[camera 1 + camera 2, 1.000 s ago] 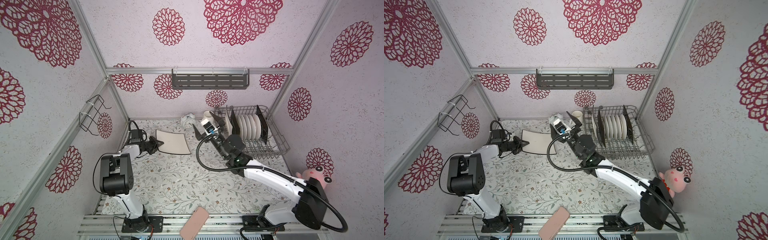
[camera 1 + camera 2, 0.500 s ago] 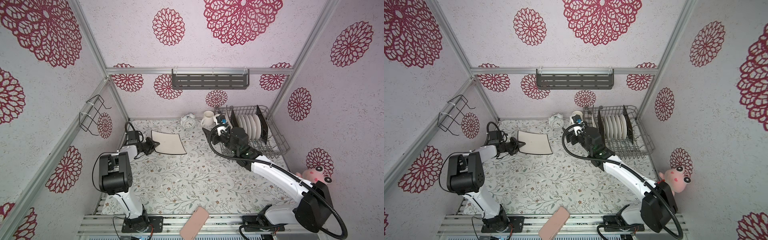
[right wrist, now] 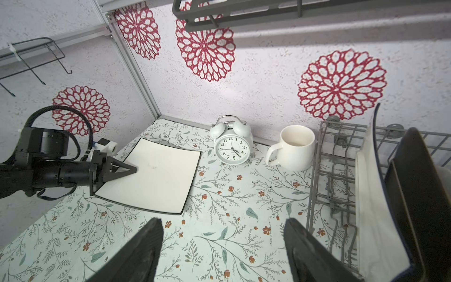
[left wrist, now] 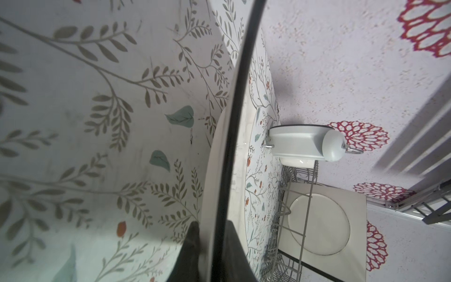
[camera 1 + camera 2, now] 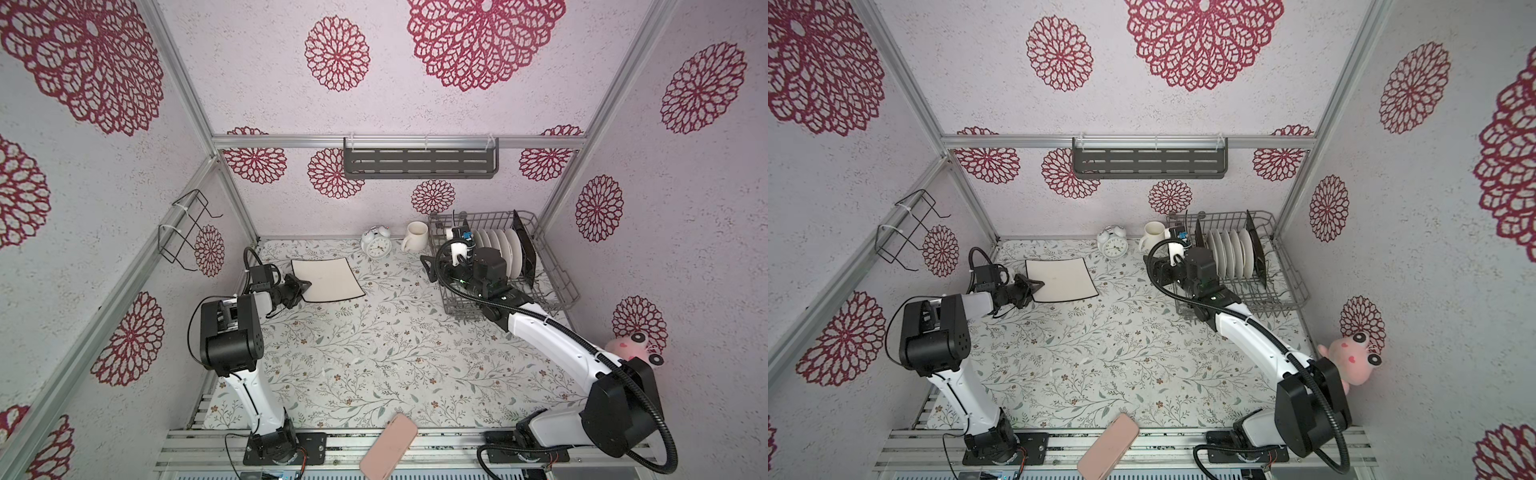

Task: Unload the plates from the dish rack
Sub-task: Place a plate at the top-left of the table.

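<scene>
So far only 1 square plate (image 5: 328,279) is out of the dish rack (image 5: 559,276). It lies on the desk (image 5: 374,353) toward the back left corner, its edge pinched in the closed left tool (image 5: 306,286). Left to unload are a row of round white plates (image 5: 498,249) and at least 2 black-backed square plates (image 5: 1254,245), all upright in the rack. The right tool (image 3: 222,227) hangs wide open and empty outside the rack's mug-side end, the nearest square plate just beside it, not between its fingers.
</scene>
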### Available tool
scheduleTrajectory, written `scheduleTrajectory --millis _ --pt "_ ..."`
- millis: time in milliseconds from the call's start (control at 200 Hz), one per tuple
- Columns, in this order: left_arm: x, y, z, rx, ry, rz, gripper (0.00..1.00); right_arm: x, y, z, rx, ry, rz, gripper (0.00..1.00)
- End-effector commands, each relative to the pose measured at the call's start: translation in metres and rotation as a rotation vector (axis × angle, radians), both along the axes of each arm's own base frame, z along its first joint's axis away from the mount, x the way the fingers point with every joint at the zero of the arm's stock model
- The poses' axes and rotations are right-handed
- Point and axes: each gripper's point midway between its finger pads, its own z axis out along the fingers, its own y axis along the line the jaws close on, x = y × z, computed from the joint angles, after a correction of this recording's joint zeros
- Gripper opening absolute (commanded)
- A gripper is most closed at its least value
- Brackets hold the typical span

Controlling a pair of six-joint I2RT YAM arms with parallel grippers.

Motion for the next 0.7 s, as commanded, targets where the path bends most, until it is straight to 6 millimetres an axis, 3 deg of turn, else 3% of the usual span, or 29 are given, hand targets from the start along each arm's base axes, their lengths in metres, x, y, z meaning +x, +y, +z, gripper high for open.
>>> scheduleTrajectory --millis 0,185,400,445,455,475,590,695 --pt "-0.004 0.020 -0.035 0.031 0.085 0.146 0.00 -0.005 -0.003 0.026 0.027 -0.050 0.003 0.81" --pt "-0.009 0.030 -0.048 0.096 0.134 0.175 0.00 0.000 -0.004 0.019 0.008 -0.035 -0.008 0.80" --pt "-0.027 0.060 -0.052 0.203 0.184 0.342 0.00 0.007 -0.006 0.012 0.000 -0.025 -0.022 0.79" --pt "-0.030 0.061 -0.055 0.206 0.191 0.361 0.00 0.009 -0.007 0.011 -0.001 -0.024 -0.026 0.79" --pt "-0.028 0.062 -0.044 0.206 0.164 0.369 0.00 0.008 -0.007 0.010 -0.002 -0.023 -0.025 0.80" --pt "-0.028 0.063 -0.041 0.205 0.155 0.386 0.00 0.009 -0.007 0.009 -0.003 -0.021 -0.027 0.79" --pt "-0.040 0.068 -0.042 0.180 0.125 0.508 0.00 0.012 -0.007 0.004 -0.012 -0.011 -0.030 0.79" --pt "-0.041 0.062 -0.046 0.183 0.123 0.534 0.00 0.013 -0.006 0.002 -0.014 -0.005 -0.028 0.79"
